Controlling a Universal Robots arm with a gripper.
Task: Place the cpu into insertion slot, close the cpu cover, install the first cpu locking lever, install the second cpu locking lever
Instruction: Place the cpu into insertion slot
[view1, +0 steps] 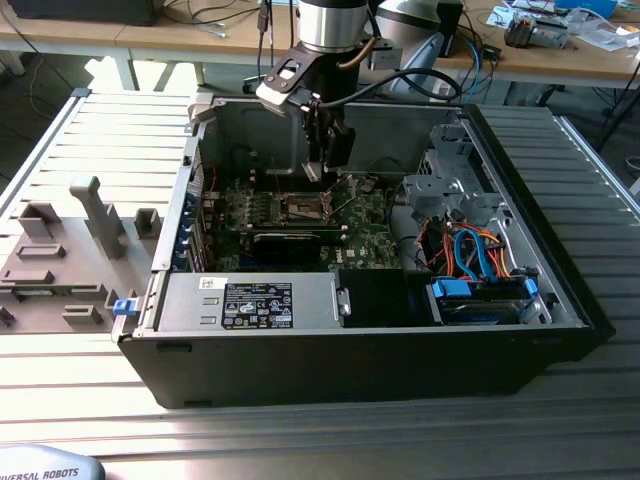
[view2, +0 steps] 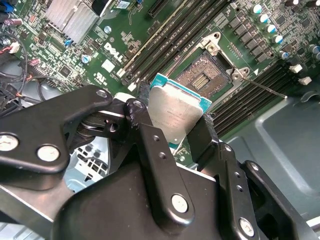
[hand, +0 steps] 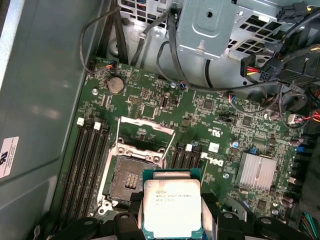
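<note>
The ribbed metal worktop (view1: 420, 440) carried an open computer case (view1: 350, 362), with grey plastic holders (view1: 60, 270) toward the exterior view's left.

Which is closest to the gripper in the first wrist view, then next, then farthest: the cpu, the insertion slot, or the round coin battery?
1. The cpu, gripped between the jaws.
2. The insertion slot, open on the board just beyond it.
3. The coin battery, near the board's far edge.

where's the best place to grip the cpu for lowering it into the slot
Its two opposite thin edges, approached from the metal-top side, as the fingers pinch the cpu now. It's a thin flat square, so edge contact leaves the underside free for the insertion slot.
</note>
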